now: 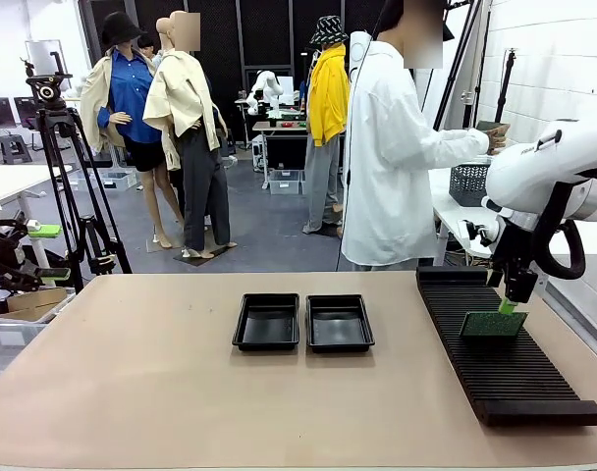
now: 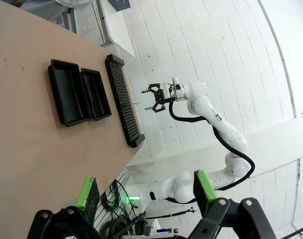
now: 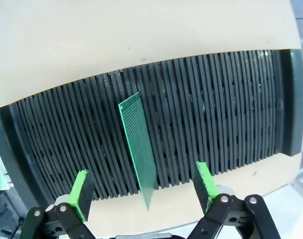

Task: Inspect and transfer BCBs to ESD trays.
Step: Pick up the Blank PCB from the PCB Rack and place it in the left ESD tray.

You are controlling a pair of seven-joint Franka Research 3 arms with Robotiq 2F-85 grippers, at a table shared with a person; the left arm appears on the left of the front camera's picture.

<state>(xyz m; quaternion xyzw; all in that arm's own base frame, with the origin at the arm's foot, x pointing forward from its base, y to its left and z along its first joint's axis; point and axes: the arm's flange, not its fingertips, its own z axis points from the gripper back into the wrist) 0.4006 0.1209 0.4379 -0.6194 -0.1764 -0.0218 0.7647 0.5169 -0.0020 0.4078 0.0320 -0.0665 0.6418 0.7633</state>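
- Right gripper (image 3: 141,168) jaws apart, BCB (image 3: 137,144) standing ahead between them in slotted rack (image 3: 216,109).
- Centre on the board's top edge, close squarely, then lift straight out of the slot.

No text, label, brand or number can be read in any view — the green board (image 3: 139,149) standing in the black rack (image 3: 231,114) seems to carry only a fine grid of dots, any print too small to tell.

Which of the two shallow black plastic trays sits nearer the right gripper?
The shallow black tray on the robot's right, beside the long black slotted rack; the other tray lies past it, farther from the right gripper.
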